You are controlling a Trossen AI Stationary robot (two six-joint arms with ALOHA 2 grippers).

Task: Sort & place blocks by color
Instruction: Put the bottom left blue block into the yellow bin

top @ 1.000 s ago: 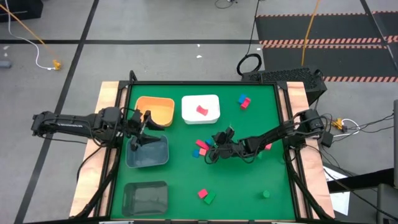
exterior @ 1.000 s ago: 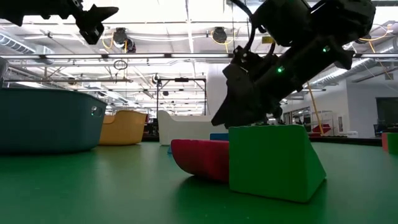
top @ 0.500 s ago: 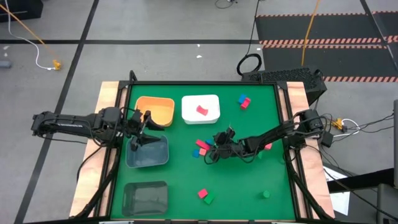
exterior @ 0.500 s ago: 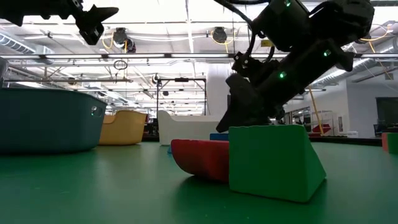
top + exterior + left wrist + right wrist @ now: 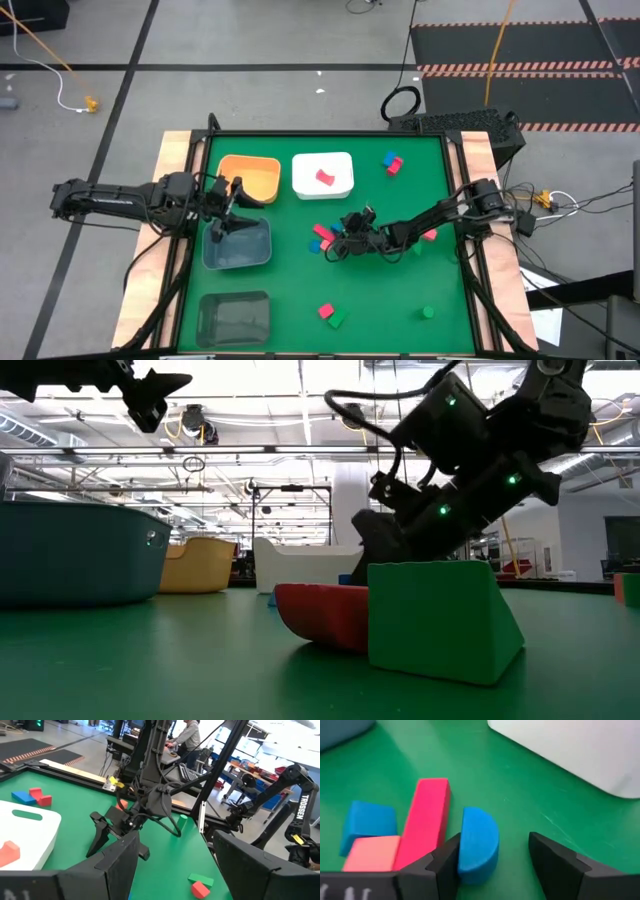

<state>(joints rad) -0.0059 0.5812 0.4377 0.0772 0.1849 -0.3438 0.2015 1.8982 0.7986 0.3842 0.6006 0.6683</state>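
A cluster of blocks lies mid-table: a blue half-round block (image 5: 477,840), a pink bar (image 5: 426,822), a blue block (image 5: 367,822) and a pale pink block (image 5: 370,852). My right gripper (image 5: 334,245) is low over this cluster (image 5: 322,237) and open, slanting down from the table's right. Its fingers stand on either side of the half-round block. My left gripper (image 5: 175,870) waits open, level, above the blue-grey bin (image 5: 238,246). A red block (image 5: 325,177) lies in the white bin (image 5: 322,160). My right gripper has one finger (image 5: 445,860) right beside the blue half-round block's edge (image 5: 462,845); I cannot tell whether it touches. The other finger (image 5: 550,857) stands clear of it over bare table. The block lies on the table.
An orange bin (image 5: 250,178) stands at the far left and a clear grey bin (image 5: 233,316) at the near left. Loose blocks: blue and pink (image 5: 392,163) at the far right, pink (image 5: 430,236), red and green (image 5: 331,315), and green (image 5: 427,312) at the near side.
My right gripper has sunk toward the table and edged toward the block cluster at mid-table. The blocks have stayed where they were.
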